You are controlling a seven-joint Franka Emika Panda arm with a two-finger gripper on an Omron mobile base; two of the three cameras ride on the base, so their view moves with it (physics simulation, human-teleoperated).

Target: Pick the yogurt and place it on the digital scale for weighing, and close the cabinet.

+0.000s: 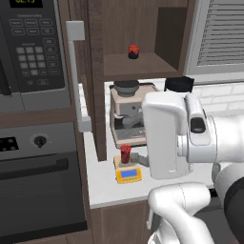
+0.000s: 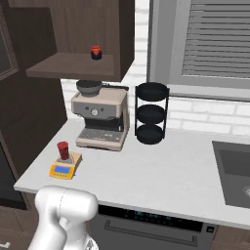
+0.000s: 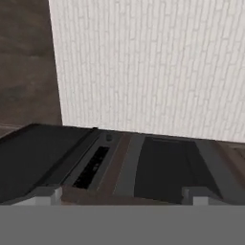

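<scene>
i see the yogurt (image 1: 125,154) set on the digital scale (image 1: 128,173) for weighing, cabinet (image 1: 90,71) open, claw state unclear.

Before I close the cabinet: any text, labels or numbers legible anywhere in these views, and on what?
Microwave display: yellow digits, cut off by the frame's top edge, unreadable.
Microwave keypad: button labels too small and blurred to read.
Digital scale display: blue, no digits legible.
Yogurt, standing on the scale: no readable label.
Coffee machine: a round dial, no legible markings.
Nothing else carries text.
</scene>
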